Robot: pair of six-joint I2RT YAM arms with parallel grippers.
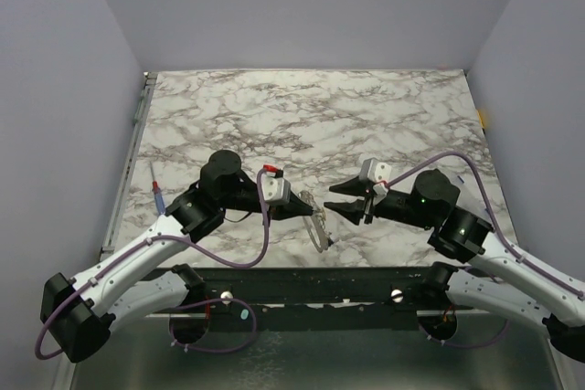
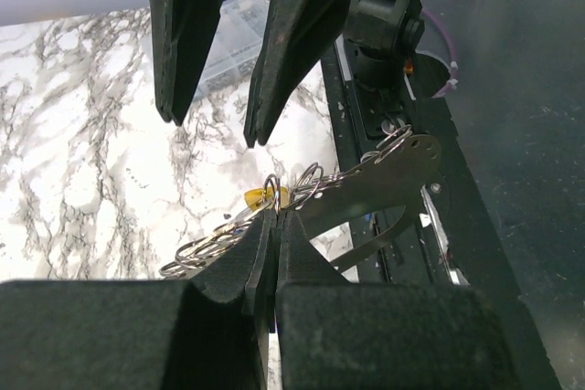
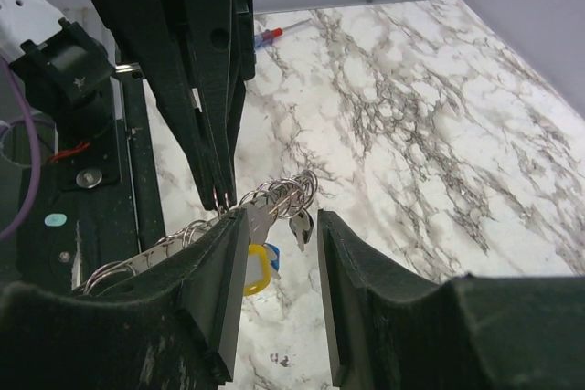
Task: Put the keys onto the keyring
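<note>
At the far left a thin red-and-blue stick (image 1: pixel 157 187) lies on the marble table (image 1: pixel 384 116), well apart from the work, and I do not need it. Next comes my left gripper (image 2: pixel 276 226). It is closed tightly, with no gap between the fingers, and it pinches the keyring (image 3: pixel 288 191), a bunch of wire loops, holding it above the table near the front edge. A flat metal plate (image 2: pixel 388 173) hangs from the same bunch and points toward the arm bases. The keys (image 3: pixel 260 226) hang just under the loops, with a yellow tag (image 3: pixel 258 271) and a blue tag (image 3: pixel 273 262) below them. I cannot tell which keys already sit on a loop and which only lean against it. To the right, my right gripper (image 3: pixel 281 226) is partly open and closing. Its two fingertips are just short of the bunch, and one key is very near the finger on the left arm's side, but it grips nothing. I judge that I am handing the bunch from the left gripper to the right. The next move asks me to close gently on the bunch, then open the left gripper to let go of it.
</note>
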